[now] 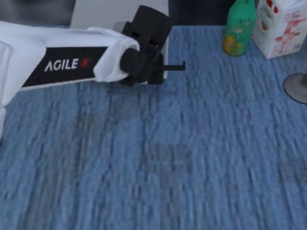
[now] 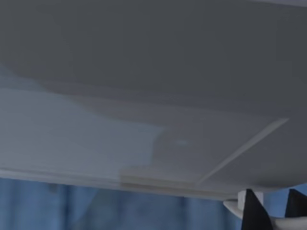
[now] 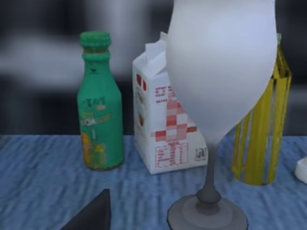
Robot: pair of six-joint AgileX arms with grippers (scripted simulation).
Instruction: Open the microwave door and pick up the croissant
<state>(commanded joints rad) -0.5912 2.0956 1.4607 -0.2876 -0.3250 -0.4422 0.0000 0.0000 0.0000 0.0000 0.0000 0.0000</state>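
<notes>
The left arm [image 1: 62, 60] is stretched across the table's far left; its gripper [image 1: 165, 67] is pressed against the microwave [image 1: 96, 13]; whether its fingers are clenched cannot be told.

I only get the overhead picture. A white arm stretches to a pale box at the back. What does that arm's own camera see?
Observer: The left gripper is right up against the microwave, whose grey front nearly fills the left wrist view.
Operator: And the grey disc at my right edge?
Observer: It is the foot of a white wine glass. The right wrist view shows its full bowl and stem.
Operator: Is anything hidden behind it?
Observer: Yes, a yellow ribbed container stands behind the glass, beside the carton.
</notes>
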